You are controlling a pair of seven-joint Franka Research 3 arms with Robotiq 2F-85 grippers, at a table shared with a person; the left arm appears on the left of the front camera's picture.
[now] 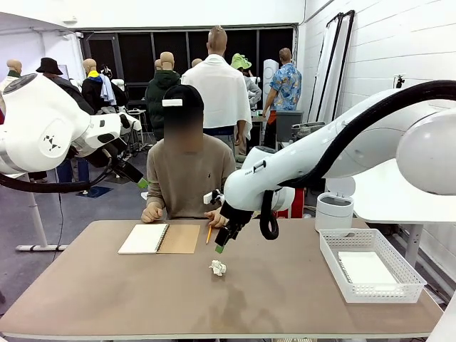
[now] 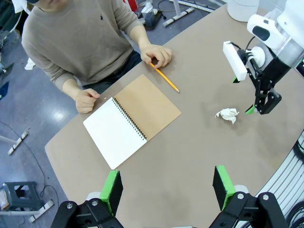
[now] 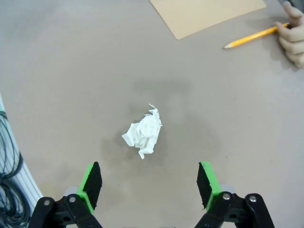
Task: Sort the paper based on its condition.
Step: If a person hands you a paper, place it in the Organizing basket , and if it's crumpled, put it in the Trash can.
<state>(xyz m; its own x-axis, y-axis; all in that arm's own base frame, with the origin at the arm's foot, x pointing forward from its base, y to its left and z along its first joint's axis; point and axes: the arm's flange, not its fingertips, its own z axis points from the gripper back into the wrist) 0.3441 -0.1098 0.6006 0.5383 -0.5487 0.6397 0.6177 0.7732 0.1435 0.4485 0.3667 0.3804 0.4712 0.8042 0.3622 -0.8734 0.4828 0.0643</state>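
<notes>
Right end effector [image 1: 221, 247] hangs spread above crumpled paper [image 1: 218, 268]; white basket [image 1: 335, 262] holds a flat sheet [image 1: 365, 269].

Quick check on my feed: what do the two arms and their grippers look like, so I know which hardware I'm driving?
Both arms are glossy white with rounded joints. The right arm carries a thick black cable looping along it. The right gripper and left gripper have black bodies and bright green finger pads.
</notes>
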